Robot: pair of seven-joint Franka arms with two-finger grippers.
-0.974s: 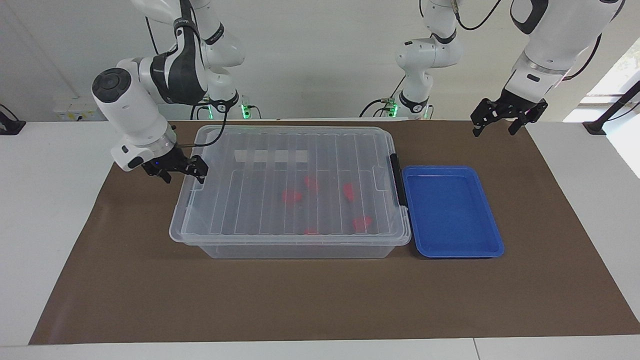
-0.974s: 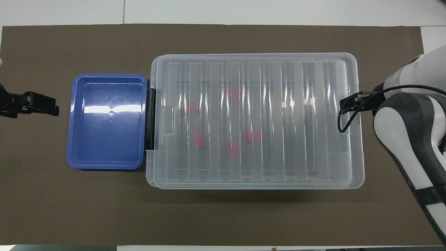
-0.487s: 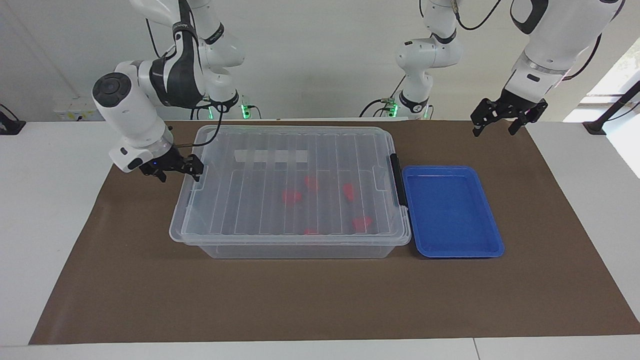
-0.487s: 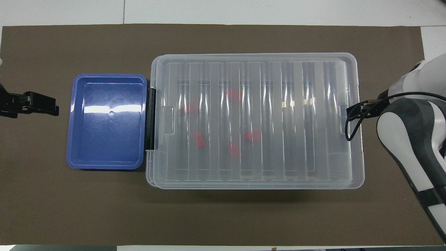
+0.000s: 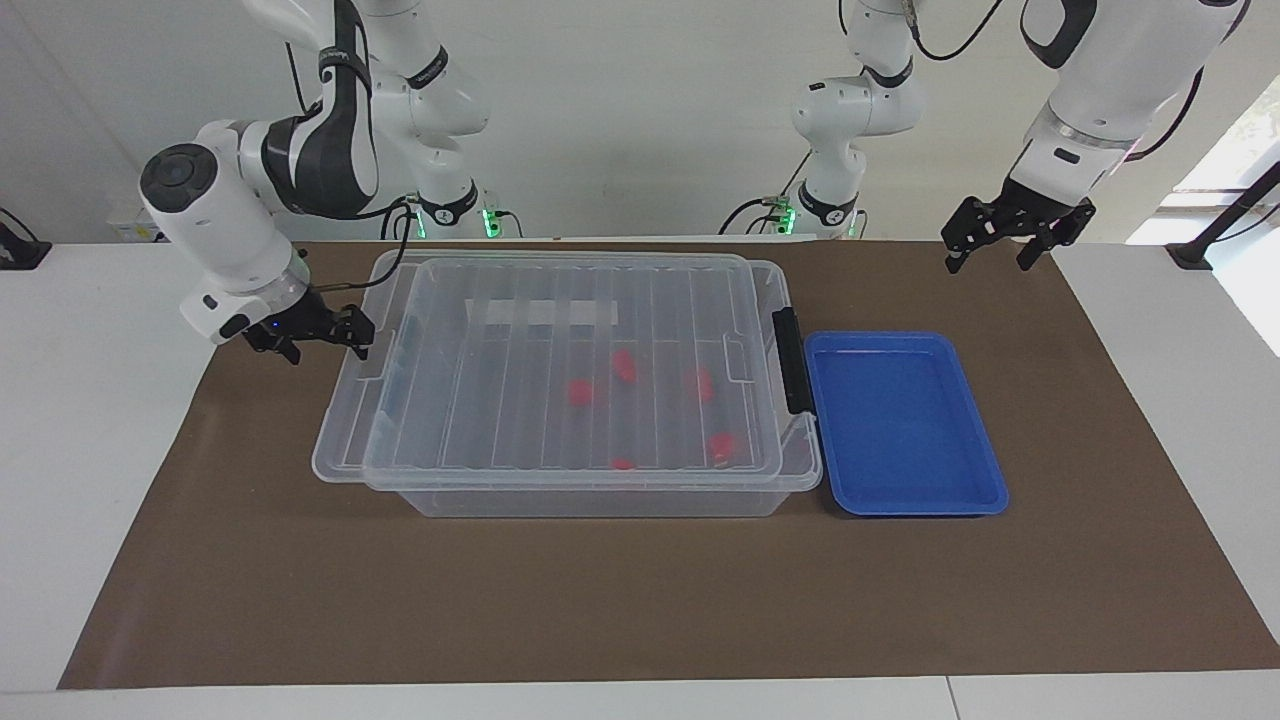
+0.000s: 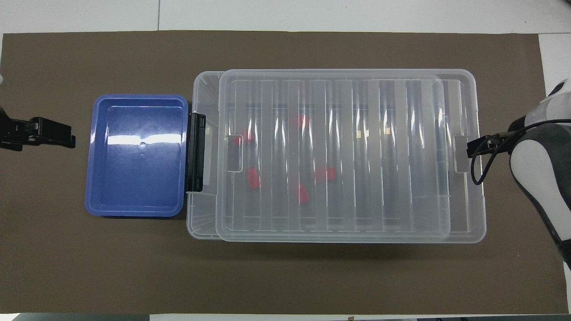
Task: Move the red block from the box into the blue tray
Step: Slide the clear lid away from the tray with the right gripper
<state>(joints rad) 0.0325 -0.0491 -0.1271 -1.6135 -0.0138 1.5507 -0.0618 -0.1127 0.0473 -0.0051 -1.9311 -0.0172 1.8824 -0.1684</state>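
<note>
The clear plastic storage box [image 5: 590, 495] sits in the middle of the brown mat [image 5: 640, 610], and everything else is placed from it. Its ribbed transparent lid [image 5: 560, 380] lies on top but is shifted toward the right arm's end of the table, overhanging the box rim there and leaving a strip of the box uncovered at the end toward the left arm, where the black clip handle [image 5: 787, 360] stands. A white label strip [image 5: 545, 314] shows through the lid on the box wall nearer the robots. Inside the box, seen through the lid, lie several small red pieces; the red block [image 6: 253, 178] lies on the box floor toward the black clip handle, with others [image 6: 324, 173] close by. The blue tray [image 5: 985, 475] rests on the mat just beside the box at the clip-handle end, its rim near the box wall, and holds nothing. The right gripper [image 5: 352, 333] is at the overhanging edge of the lid, at the box end away from the tray; whether its fingers clamp that edge cannot be told. The left gripper [image 5: 1012, 240] hangs above the mat past the tray from the box, waiting, fingers spread apart
</note>
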